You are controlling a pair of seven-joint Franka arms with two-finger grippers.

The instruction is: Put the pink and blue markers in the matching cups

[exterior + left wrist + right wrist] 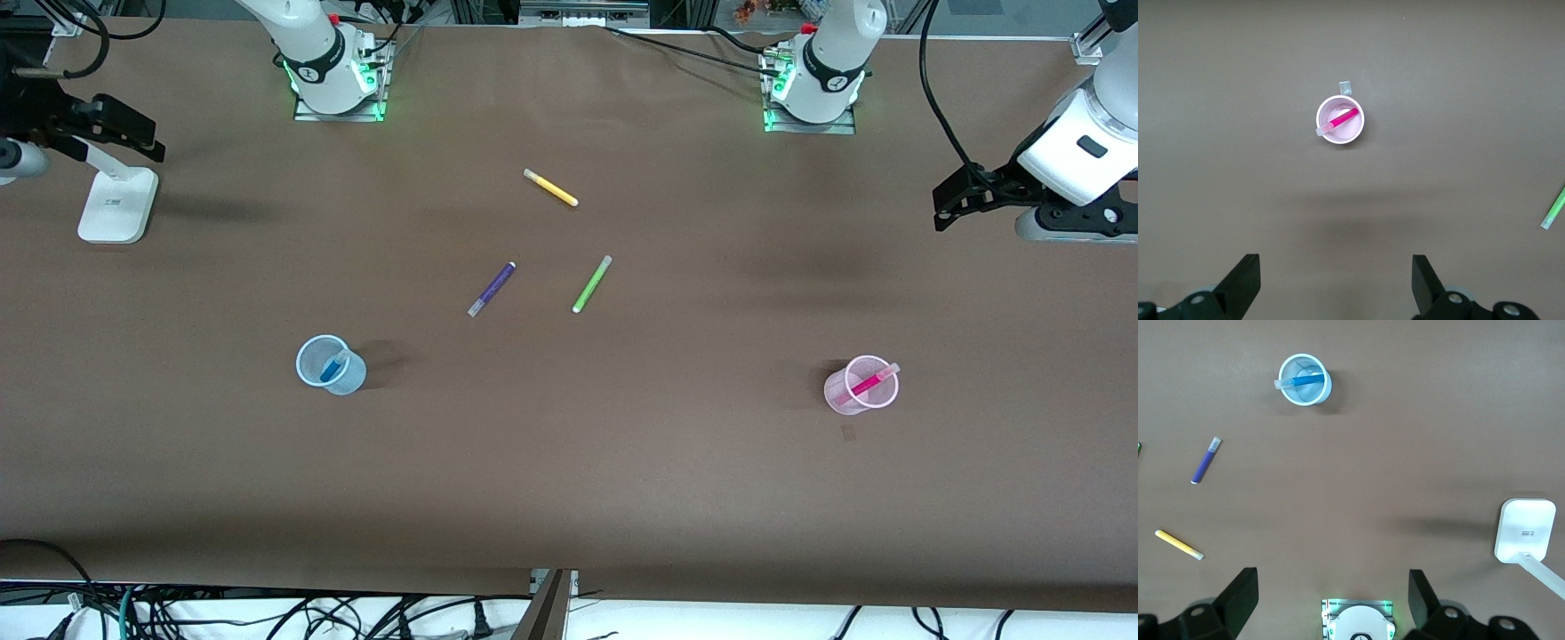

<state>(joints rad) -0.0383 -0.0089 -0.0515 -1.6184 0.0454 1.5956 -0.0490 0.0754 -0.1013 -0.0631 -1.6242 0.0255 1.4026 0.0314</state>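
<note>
The pale blue cup (352,380) stands toward the right arm's end of the table with the blue marker (334,367) leaning inside it. The pale pink cup (840,396) stands toward the left arm's end with the pink marker (868,383) inside, its cap over the rim. My left gripper (949,206) is open and empty, high over the table's end. My right gripper (133,133) is open and empty over the other end. The left wrist view shows the pink cup (1353,135) and pink marker (1343,119). The right wrist view shows the blue cup (1314,395) and blue marker (1301,381).
A purple marker (492,289), a green marker (591,284) and a yellow marker (551,188) lie loose mid-table, farther from the front camera than the cups. A white stand (117,206) sits near the right gripper. A small tape patch (849,433) lies by the pink cup.
</note>
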